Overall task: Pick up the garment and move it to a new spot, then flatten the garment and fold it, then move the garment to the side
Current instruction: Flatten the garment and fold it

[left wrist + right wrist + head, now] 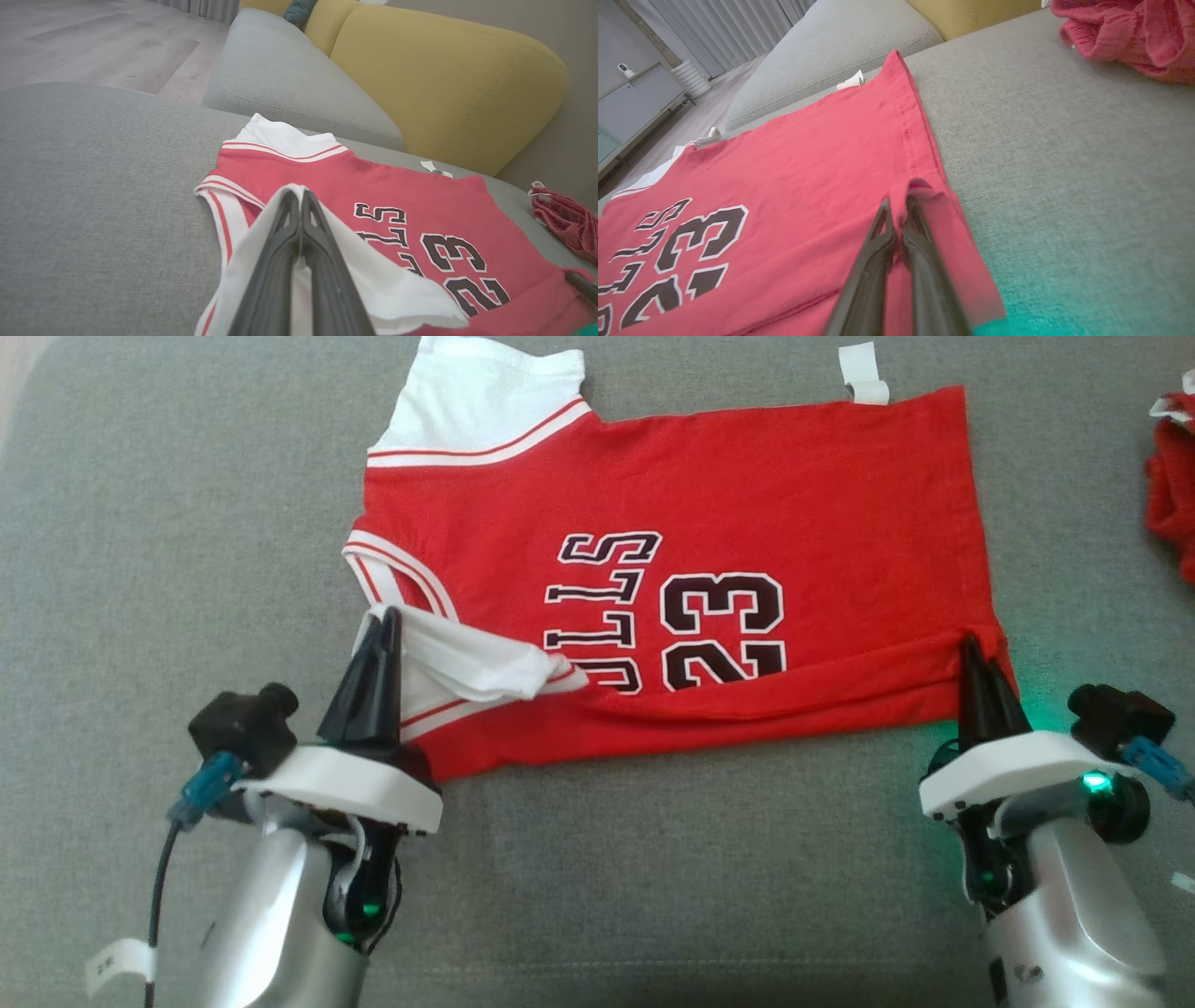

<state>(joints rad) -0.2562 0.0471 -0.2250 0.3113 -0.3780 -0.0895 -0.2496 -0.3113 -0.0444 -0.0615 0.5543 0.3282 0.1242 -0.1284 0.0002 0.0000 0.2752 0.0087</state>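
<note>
Left gripper [386,621]: fingers pressed together, pinching the near white sleeve [476,667], which is raised and draped over onto the red front. Right gripper [971,644]: fingers likewise closed, nipping the near hem corner, with a small ridge of cloth pushed up at the tips.

Item: red jersey-style T-shirt [728,495], white sleeves, black number 23, on a grey cushion [140,569].
- Position: spread flat directly ahead of both grippers, beyond their fingertips.
- Long axis: runs across the head view, collar to the robot's left, hem to its right.
- Grip points: one at each end of the near long edge, so each arm is nearest its own end.
- Fold, as judged: the near edge goes away from the robot toward the far edge, the crease parallel to the long axis. A narrow strip is already turned over.

Nearby: a white tag [864,373] at the far edge and a second red garment [1172,495] well apart to the right, cut off by the frame.

Obscured: the lettering's first characters under the sleeve and turned strip. Whether each pinch takes both layers cannot be told.
</note>
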